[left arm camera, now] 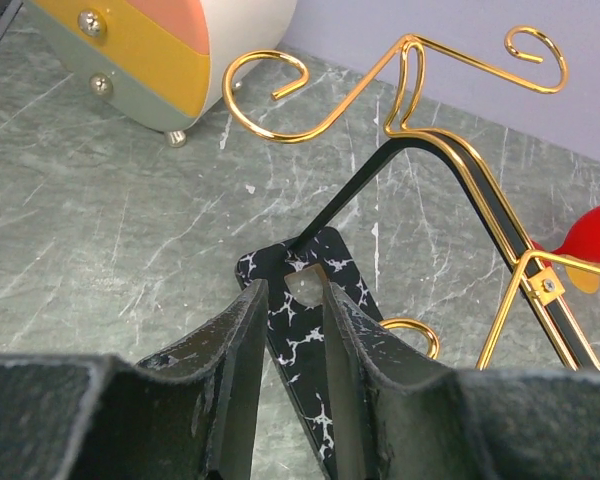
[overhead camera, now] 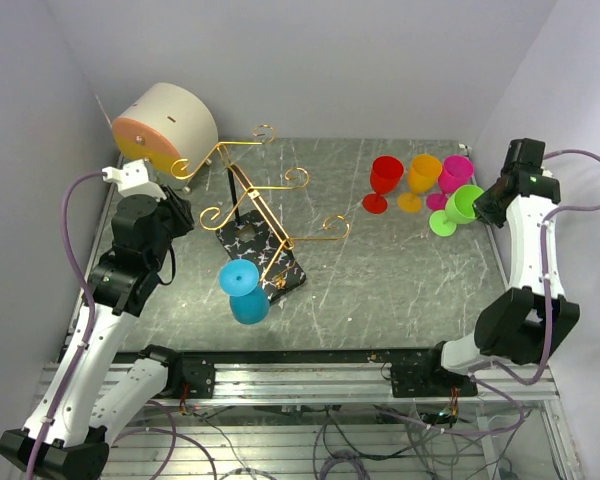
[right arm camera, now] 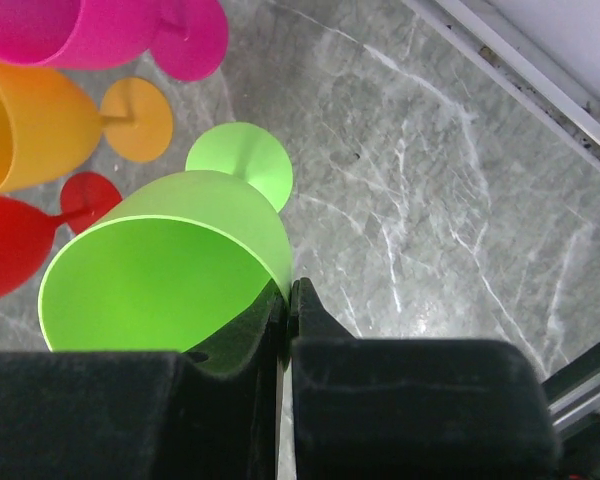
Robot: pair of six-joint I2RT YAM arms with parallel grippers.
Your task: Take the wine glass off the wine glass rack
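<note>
Table; rack base behind left claw

Shiny gold-wire rack, matt plastic blue glass, green glass

Five glasses, one rack, one drum

1. Wine glass rack: you've got gold wire, a black post, and a black base with white veining.
2. Blue wine glass: plain sky blue.
3. You also have a red wine glass, an orange wine glass, a magenta wine glass and a lime green wine glass. All plain.
4. Drum: beige shell. The face looks orange from above, and your left wrist view shows salmon, yellow and grey-green bands.
5. Surface: dark grey-green stone look with white veins.
6. Left arm and right arm: white and black, with purple cables.
7. Wall: pale lilac.
</note>
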